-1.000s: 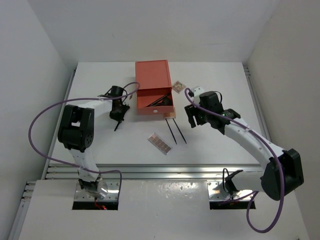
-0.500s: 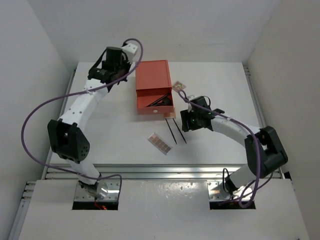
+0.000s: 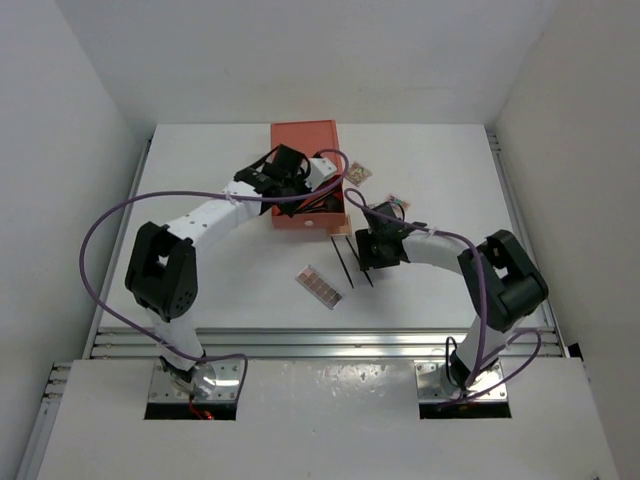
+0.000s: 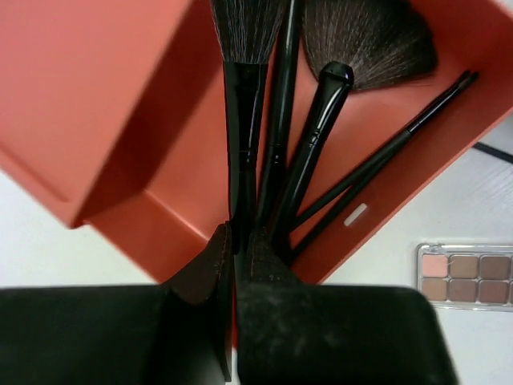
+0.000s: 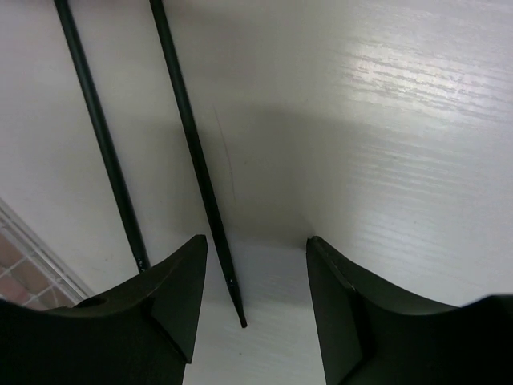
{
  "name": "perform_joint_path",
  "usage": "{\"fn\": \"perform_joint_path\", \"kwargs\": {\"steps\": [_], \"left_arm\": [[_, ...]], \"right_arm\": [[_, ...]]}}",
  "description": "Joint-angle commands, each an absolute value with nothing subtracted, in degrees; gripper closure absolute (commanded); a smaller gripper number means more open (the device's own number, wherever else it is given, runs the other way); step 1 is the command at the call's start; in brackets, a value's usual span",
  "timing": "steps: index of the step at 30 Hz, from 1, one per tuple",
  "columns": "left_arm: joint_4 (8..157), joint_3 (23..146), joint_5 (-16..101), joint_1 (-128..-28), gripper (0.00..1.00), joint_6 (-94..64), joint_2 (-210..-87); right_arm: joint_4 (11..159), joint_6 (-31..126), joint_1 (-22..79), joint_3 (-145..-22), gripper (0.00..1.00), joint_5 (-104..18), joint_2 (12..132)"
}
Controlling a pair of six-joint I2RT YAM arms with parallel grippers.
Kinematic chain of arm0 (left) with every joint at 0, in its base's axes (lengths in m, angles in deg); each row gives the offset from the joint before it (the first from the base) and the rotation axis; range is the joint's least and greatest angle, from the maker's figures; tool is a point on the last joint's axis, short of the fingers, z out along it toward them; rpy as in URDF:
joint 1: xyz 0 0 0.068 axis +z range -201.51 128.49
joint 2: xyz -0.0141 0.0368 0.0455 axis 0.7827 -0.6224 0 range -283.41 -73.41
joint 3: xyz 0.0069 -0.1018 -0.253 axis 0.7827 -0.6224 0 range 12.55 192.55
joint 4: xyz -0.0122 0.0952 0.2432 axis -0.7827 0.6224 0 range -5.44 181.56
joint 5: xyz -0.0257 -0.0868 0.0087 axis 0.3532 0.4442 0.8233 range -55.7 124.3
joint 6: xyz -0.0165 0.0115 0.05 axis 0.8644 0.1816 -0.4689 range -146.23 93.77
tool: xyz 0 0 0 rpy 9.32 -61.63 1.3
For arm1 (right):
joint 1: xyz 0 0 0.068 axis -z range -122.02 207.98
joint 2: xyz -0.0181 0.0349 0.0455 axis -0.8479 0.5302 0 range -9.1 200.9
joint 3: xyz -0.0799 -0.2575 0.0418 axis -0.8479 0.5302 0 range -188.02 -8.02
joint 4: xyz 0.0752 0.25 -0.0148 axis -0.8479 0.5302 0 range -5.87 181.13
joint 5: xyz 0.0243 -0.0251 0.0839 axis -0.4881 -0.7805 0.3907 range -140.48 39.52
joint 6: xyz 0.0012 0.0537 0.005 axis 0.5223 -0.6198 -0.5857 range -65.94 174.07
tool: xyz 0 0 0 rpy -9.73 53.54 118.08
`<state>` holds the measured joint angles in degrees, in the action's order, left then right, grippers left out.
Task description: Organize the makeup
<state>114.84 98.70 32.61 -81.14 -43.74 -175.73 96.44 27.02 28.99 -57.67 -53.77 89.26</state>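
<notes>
The orange-red drawer box [image 3: 305, 150] stands at the back middle, and its open drawer [image 4: 200, 160] holds several dark-handled brushes [image 4: 321, 104]. My left gripper [image 3: 300, 188] hangs over the drawer. In the left wrist view it [image 4: 238, 241] is shut on the handle of one brush [image 4: 240, 120]. Two thin dark sticks [image 3: 352, 264] lie in front of the box. My right gripper [image 3: 368, 250] is open, low over the table. The right stick [image 5: 196, 176] lies between its fingertips [image 5: 180, 281], and the other stick [image 5: 100, 144] lies to their left. The long pinkish-brown palette [image 3: 320, 287] lies nearer the front.
A square palette [image 3: 357, 173] lies right of the box. Another small orange-brown item [image 3: 396, 203] lies behind my right wrist. The long palette also shows in the left wrist view [image 4: 465, 273]. White walls close in the table on the left, back and right.
My left arm swung from just left of the box to over the open drawer. My right gripper moved a little forward and down onto the sticks.
</notes>
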Motion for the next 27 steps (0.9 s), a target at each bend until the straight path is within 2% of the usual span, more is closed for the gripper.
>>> {"fn": "perform_joint_path", "kwargs": {"steps": [1, 2, 3, 4, 6, 10, 11, 13, 18, 21, 27], "left_arm": [[110.3, 96.5, 30.8, -81.7, 0.96, -43.1, -174.5], [109.7, 95.8, 30.8, -81.7, 0.91, -43.1, -174.5], [109.7, 95.2, 30.8, -81.7, 0.71, -42.5, -174.5], [109.7, 94.5, 30.8, -81.7, 0.61, -42.5, -174.5], [109.7, 94.5, 30.2, -81.7, 0.53, -41.2, -174.5], [109.7, 96.2, 29.0, -81.7, 0.46, -39.7, -174.5], [109.7, 97.7, 29.0, -81.7, 0.46, -39.0, -174.5], [110.3, 99.4, 29.0, -81.7, 0.45, -38.3, -174.5], [113.2, 105.3, 29.0, -81.7, 0.45, -36.4, -174.5], [115.7, 108.1, 28.4, -81.7, 0.45, -35.7, -174.5], [119.3, 112.2, 28.9, -78.9, 0.45, -33.0, -173.9]], "right_arm": [[97.4, 26.2, 27.3, -58.3, 0.47, -58.8, 90.6], [97.6, 26.0, 27.0, -58.4, 0.47, -59.7, 91.0], [97.7, 25.9, 27.0, -58.3, 0.47, -60.4, 91.4], [97.9, 25.2, 27.0, -58.0, 0.48, -60.7, 92.0], [98.1, 24.5, 27.1, -57.9, 0.50, -61.1, 93.4], [98.9, 24.3, 27.0, -58.7, 0.58, -61.2, 94.0], [99.0, 24.0, 27.0, -58.7, 0.66, -61.5, 94.3], [99.9, 23.9, 27.0, -58.7, 0.73, -62.5, 94.7], [100.7, 25.8, 27.1, -58.3, 1.00, -64.2, 94.1], [101.3, 30.0, 27.0, -57.7, 1.00, -65.2, 91.9], [100.9, 42.3, 27.3, -57.1, 1.00, -65.7, 80.2]]}}
